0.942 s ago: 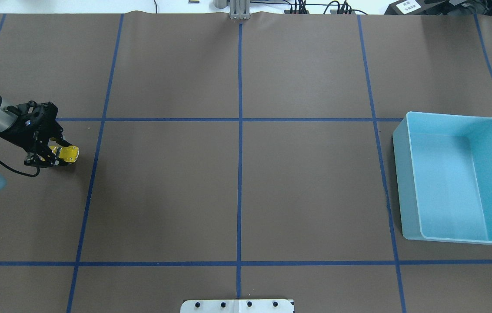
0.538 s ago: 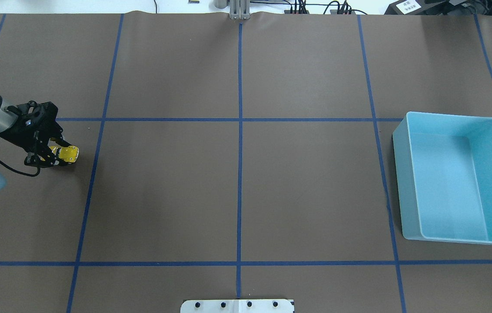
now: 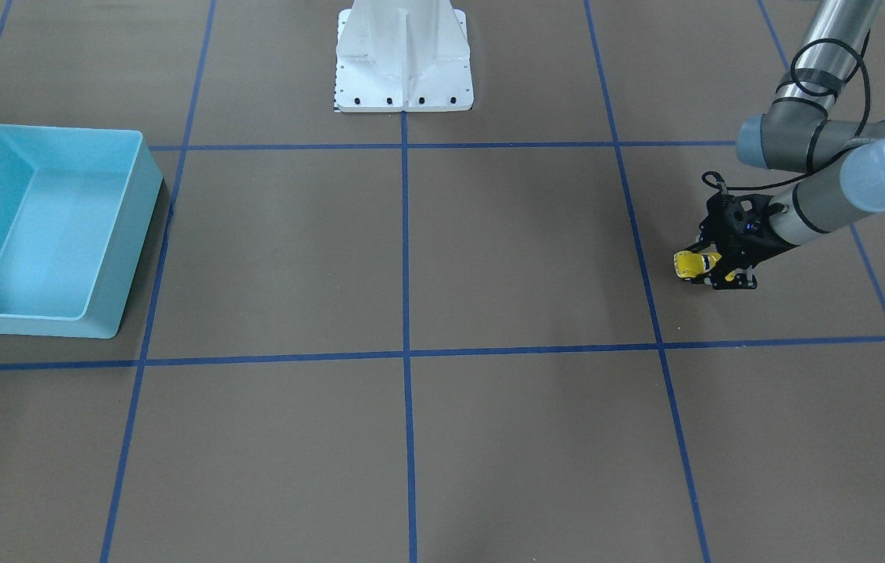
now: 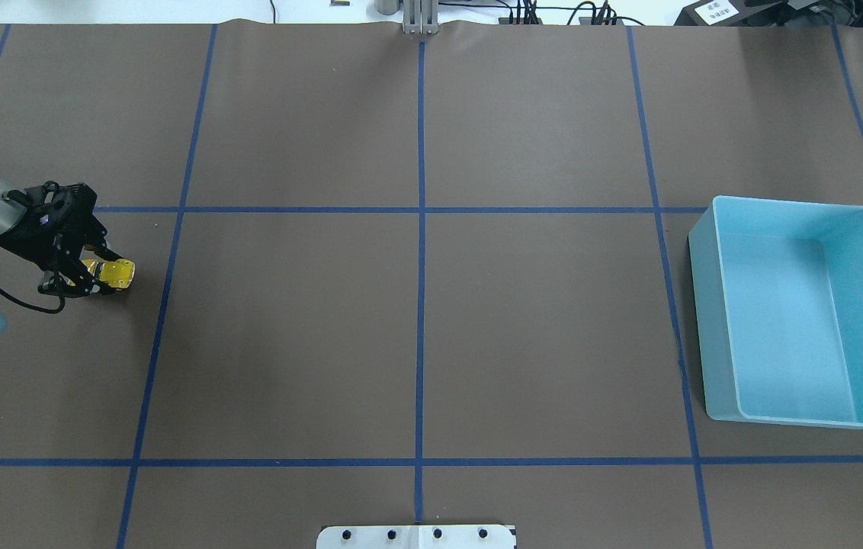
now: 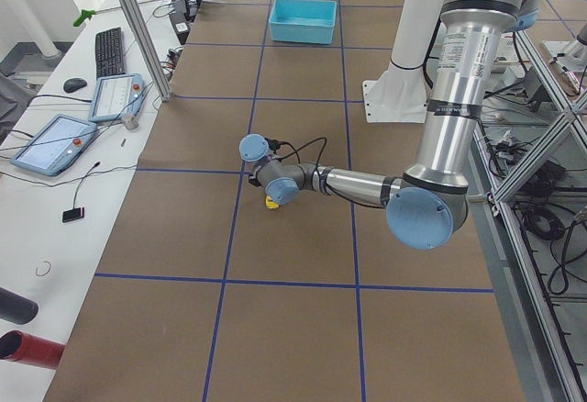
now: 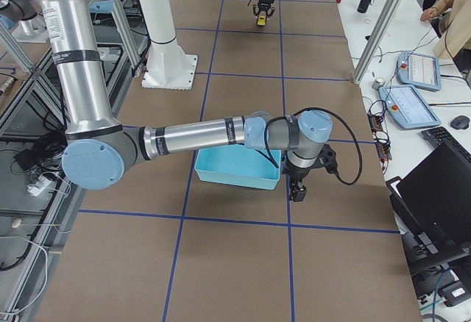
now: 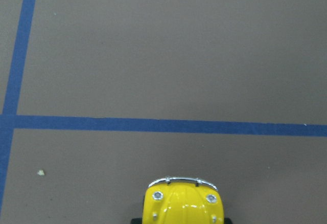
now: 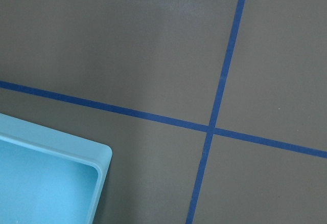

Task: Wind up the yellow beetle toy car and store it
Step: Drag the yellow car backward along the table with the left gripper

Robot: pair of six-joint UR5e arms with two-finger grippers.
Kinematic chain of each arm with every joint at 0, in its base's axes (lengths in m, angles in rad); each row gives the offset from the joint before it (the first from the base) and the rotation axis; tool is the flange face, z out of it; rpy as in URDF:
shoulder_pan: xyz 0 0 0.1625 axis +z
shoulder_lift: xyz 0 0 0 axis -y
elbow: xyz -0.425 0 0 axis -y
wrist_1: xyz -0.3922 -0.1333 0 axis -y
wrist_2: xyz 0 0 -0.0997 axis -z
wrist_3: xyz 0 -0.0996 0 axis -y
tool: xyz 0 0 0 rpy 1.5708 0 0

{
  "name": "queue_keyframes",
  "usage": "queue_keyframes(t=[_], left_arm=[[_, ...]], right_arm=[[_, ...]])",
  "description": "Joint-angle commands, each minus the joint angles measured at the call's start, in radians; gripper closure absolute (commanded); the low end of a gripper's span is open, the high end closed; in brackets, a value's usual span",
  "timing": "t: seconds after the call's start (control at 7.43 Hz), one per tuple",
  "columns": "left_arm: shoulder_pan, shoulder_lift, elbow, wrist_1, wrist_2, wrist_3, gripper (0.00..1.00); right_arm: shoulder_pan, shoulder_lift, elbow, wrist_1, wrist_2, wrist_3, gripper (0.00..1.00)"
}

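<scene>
**Front-facing view.** The yellow beetle toy car (image 3: 691,264) is seen at the right of the frame, at mid-height. It is gripped at its rear by the left gripper (image 3: 708,270), whose black fingers are clenched on its flanks. The body is small, bright yellow, rounded and glossy. Whether the wheels touch the brown mat (image 3: 489,250) cannot be told. The light blue bin (image 3: 132,227) is placed at the far left, well apart from the car.

**Overhead view.** The car is found near the left edge at mid-height, just left of a blue tape line (image 4: 165,305). Its nose is pointed toward the frame's right.

**Exterior left view.** Only a yellow speck is shown under the wrist, near the frame's centre.

**Exterior right view.** The right gripper (image 6: 296,188) is seen just beside the bin's near right corner. Its jaw state cannot be told. The car is seen as a tiny yellow spot at top centre.

**Left wrist view.** The car's nose is framed at bottom centre. A domed yellow bonnet, a chrome bumper and two small silvery headlamps are shown. Tape is seen crossing the mat ahead of it.

**Right wrist view.** A rounded corner of the bin is shown at lower left, beside a crossing of tape lines.
</scene>
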Motion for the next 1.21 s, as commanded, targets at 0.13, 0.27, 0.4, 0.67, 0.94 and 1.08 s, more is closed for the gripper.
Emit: queue_keyframes(t=[0.13, 0.27, 0.4, 0.67, 0.94, 1.08], left_arm=[[-0.006, 0.023, 0.004, -0.022, -0.007, 0.003, 1.00], [-0.007, 0.034, 0.012, -0.041, -0.007, 0.003, 1.00], [-0.020, 0.041, 0.029, -0.064, -0.009, 0.004, 1.00], [-0.085, 0.043, 0.104, -0.072, -0.096, 0.116, 1.00], [-0.106, 0.058, 0.124, -0.072, -0.105, 0.151, 1.00], [-0.118, 0.070, 0.127, -0.072, -0.107, 0.176, 1.00]], right_arm=[[-0.001, 0.000, 0.000, -0.001, -0.001, -0.001, 0.00], [-0.001, 0.000, 0.000, 0.001, -0.001, -0.001, 0.00], [0.001, 0.000, 0.000, 0.001, -0.001, -0.001, 0.00], [-0.001, 0.000, 0.000, -0.001, 0.001, 0.001, 0.00], [-0.001, 0.000, 0.000, -0.001, 0.002, 0.001, 0.00], [0.001, 0.000, 0.000, -0.001, 0.002, 0.001, 0.00]])
